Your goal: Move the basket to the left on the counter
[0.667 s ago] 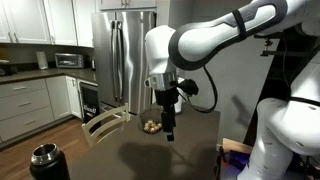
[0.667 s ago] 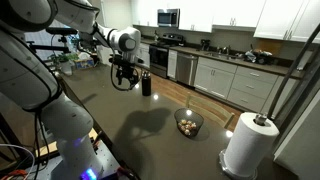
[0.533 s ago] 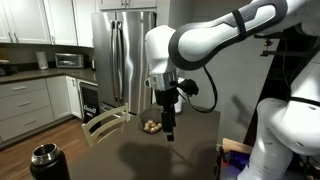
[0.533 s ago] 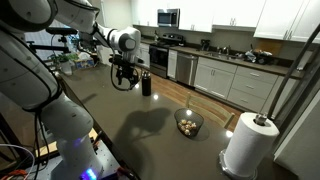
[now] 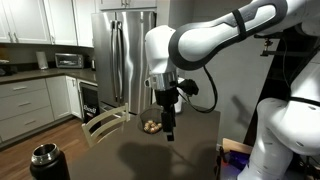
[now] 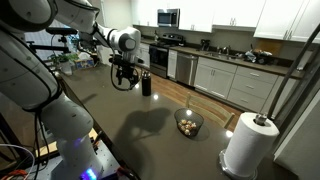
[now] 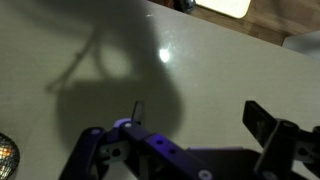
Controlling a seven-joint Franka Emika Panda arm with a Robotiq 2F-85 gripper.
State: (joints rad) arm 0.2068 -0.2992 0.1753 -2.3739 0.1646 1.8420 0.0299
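The basket (image 6: 188, 123) is a small round dark wire bowl with tan lumps inside. It stands on the dark counter (image 6: 150, 135) near the paper-towel roll. It shows behind the gripper in an exterior view (image 5: 151, 126) and at the left edge of the wrist view (image 7: 8, 155). My gripper (image 6: 125, 78) hangs well above the counter, far from the basket. It also shows in an exterior view (image 5: 168, 128). In the wrist view its fingers (image 7: 195, 113) are spread apart with nothing between them.
A black cylindrical canister (image 6: 146, 83) stands on the counter near the gripper and shows in an exterior view (image 5: 45, 160). A white paper-towel roll (image 6: 250, 143) stands at the counter's end. A chair back (image 5: 105, 124) sits beside the counter.
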